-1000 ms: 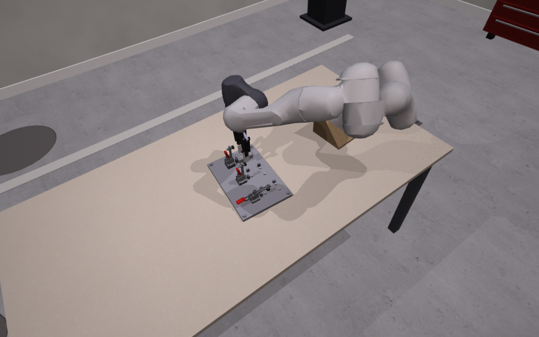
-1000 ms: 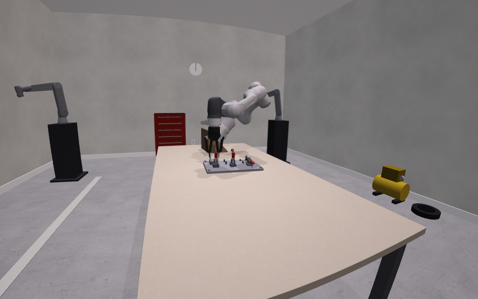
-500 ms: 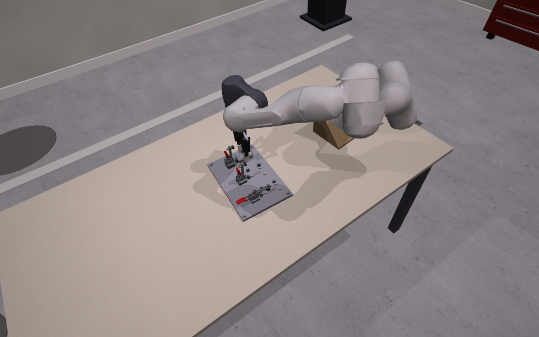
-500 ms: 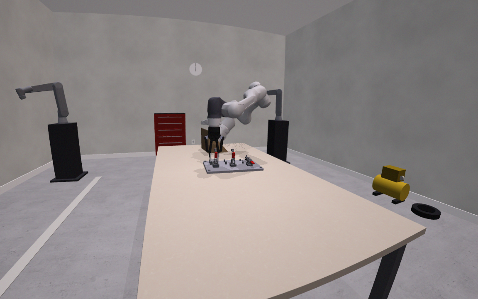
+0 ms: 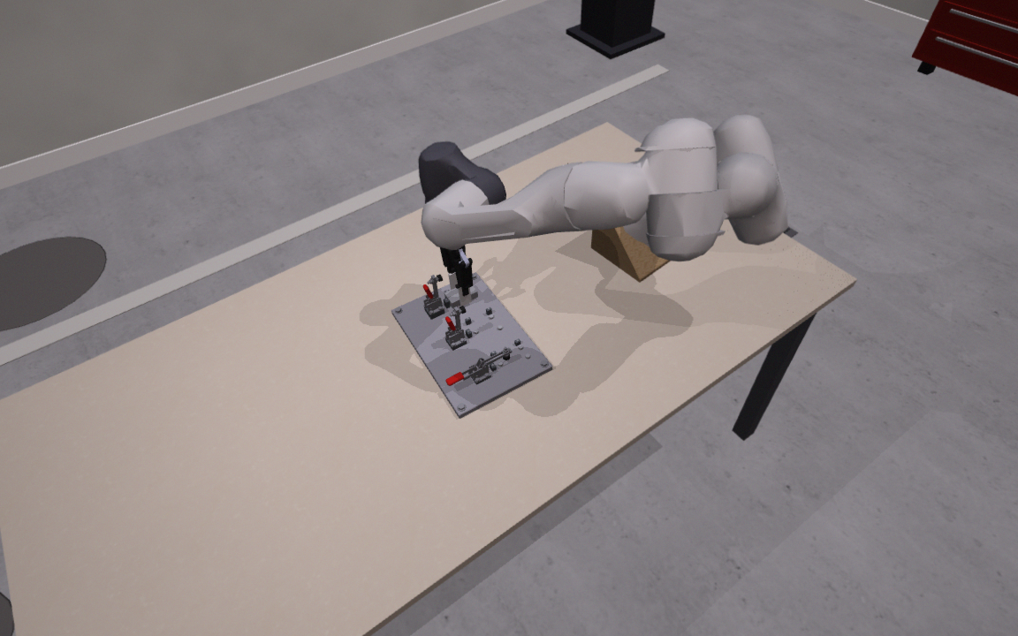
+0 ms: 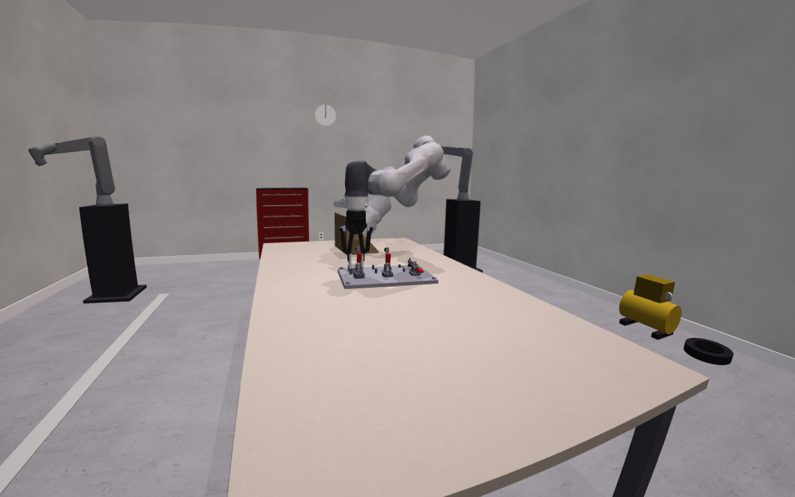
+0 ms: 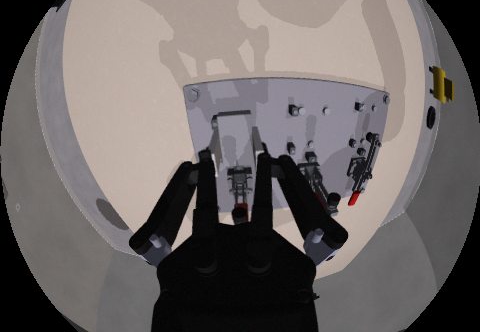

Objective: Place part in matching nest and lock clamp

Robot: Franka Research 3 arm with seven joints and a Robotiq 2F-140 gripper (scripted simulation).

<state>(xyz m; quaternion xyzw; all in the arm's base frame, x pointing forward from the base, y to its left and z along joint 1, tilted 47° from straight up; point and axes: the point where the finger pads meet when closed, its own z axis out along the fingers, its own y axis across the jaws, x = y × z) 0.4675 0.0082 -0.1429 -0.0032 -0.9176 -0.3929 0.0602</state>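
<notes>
My gripper [image 5: 462, 292] [image 6: 356, 260] [image 7: 236, 137] points down over the end nest of the grey fixture plate [image 5: 422, 336] [image 7: 275, 89] and is shut on the light grey part [image 7: 235, 129], one finger at each long side. The part lies over that nest, lengthwise in line with its clamp [image 5: 433, 306] [image 7: 239, 174], whose bar is raised. Its contact with pads and blocks is hidden. The middle clamp [image 5: 455, 338] [image 6: 386, 272] also stands open with its bar up. The far clamp [image 5: 481, 371] [image 7: 359, 168] is down, its red handle [image 5: 454, 379] [image 7: 354, 198] low.
The middle clamp stands close beside my right finger in the wrist view. Small dark blocks [image 7: 293, 110] and round pale pads [image 7: 326, 111] rise from the plate at the other nests. A brown wedge-shaped object [image 5: 629, 257] stands on the table [image 5: 260, 442] near the arm's base.
</notes>
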